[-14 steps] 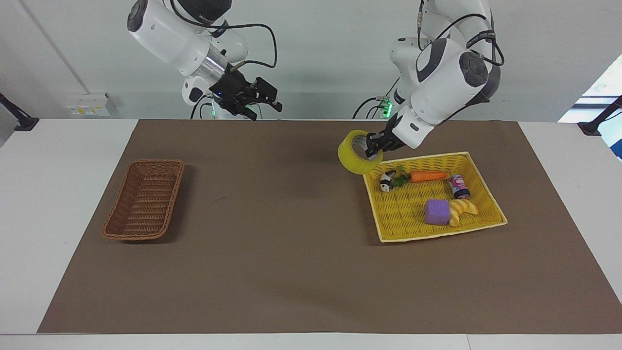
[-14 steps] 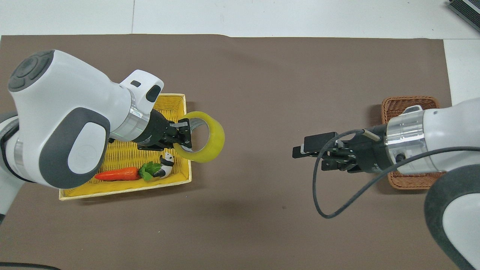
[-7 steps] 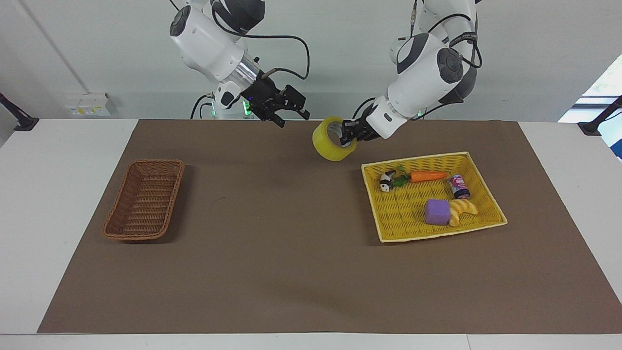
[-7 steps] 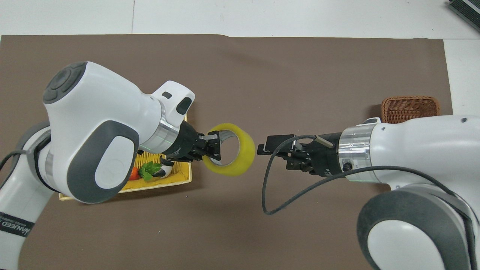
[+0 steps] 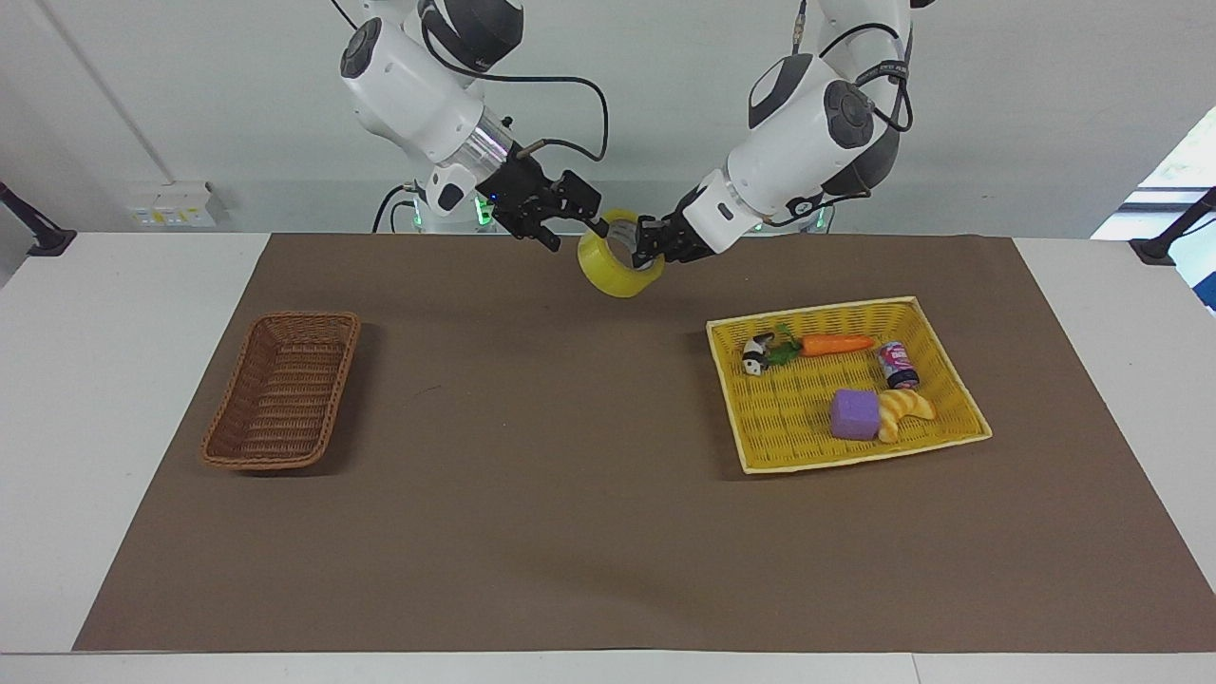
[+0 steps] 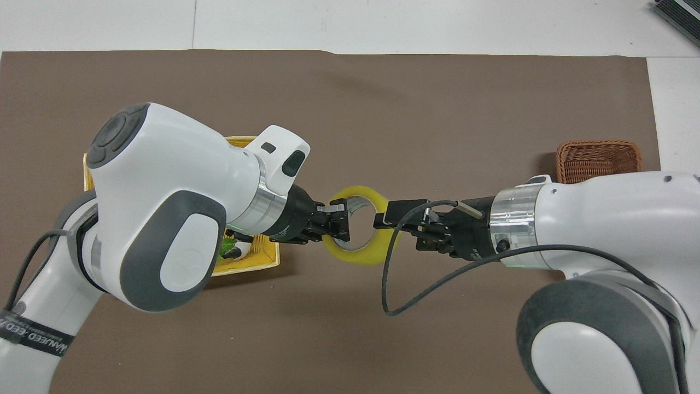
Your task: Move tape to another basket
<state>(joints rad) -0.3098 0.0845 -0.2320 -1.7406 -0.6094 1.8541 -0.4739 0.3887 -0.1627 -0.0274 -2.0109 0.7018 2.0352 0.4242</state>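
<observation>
The left gripper (image 6: 336, 223) is clamped on one wall of the tape (image 5: 619, 267), held in the air over the middle of the mat. The right gripper (image 5: 597, 224) meets the roll's other wall with its jaws apart, one finger reaching into the core. For a clean handover, the right should close fully before the left lets go (otherwise the roll drops). Toward the right arm's end the mat lies open up to the basket (image 5: 281, 390), near that end's edge; the yellow tray (image 5: 936, 332) sits well apart
</observation>
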